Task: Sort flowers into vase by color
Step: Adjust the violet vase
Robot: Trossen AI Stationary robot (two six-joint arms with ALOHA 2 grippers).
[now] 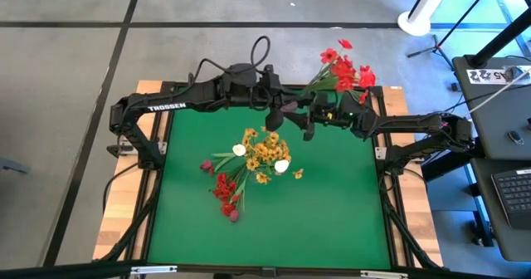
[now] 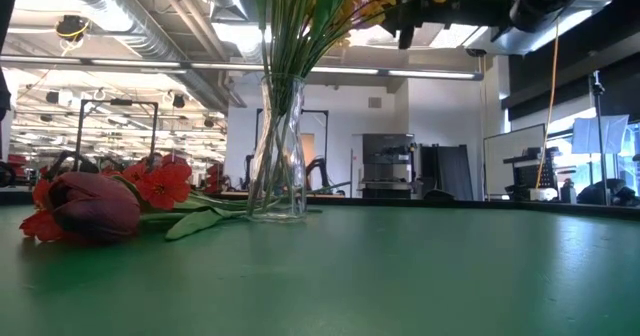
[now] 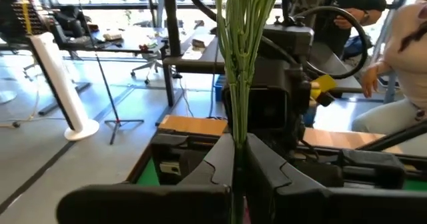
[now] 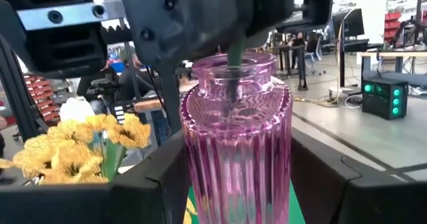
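A bunch of red flowers [image 1: 344,67] on green stems [image 3: 243,51] leans over the table's far right, with my left gripper [image 1: 286,111] [image 3: 237,157] shut on the stems. Right beneath it, my right gripper [image 1: 309,123] [image 4: 237,164] holds a pink ribbed glass vase [image 4: 237,137]. A stem end reaches down into the vase's mouth [image 4: 233,67]. Yellow flowers [image 1: 265,150] stand in a clear glass vase [image 2: 275,146] at the middle of the green mat. My left gripper pinches several green stems [image 3: 239,127] between its two fingers, well below the blossoms. The fingers come in about level from the table's left and lie across the stems. The bunch is lifted clear of the table. My right gripper has the pink vase's ribbed body [image 4: 200,171] between its two fingers [image 4: 157,181], one on each side, coming in about level from the table's right. The vase stands upright. It does not show on the table in the low view, so it is lifted clear.
Loose red flowers [image 1: 224,188] [image 2: 155,181] and a dark maroon bud [image 2: 85,206] lie on the green mat [image 1: 332,212] near the clear vase, and white buds stand among the yellow flowers in it. A person [image 3: 400,57] sits beyond the table's right side.
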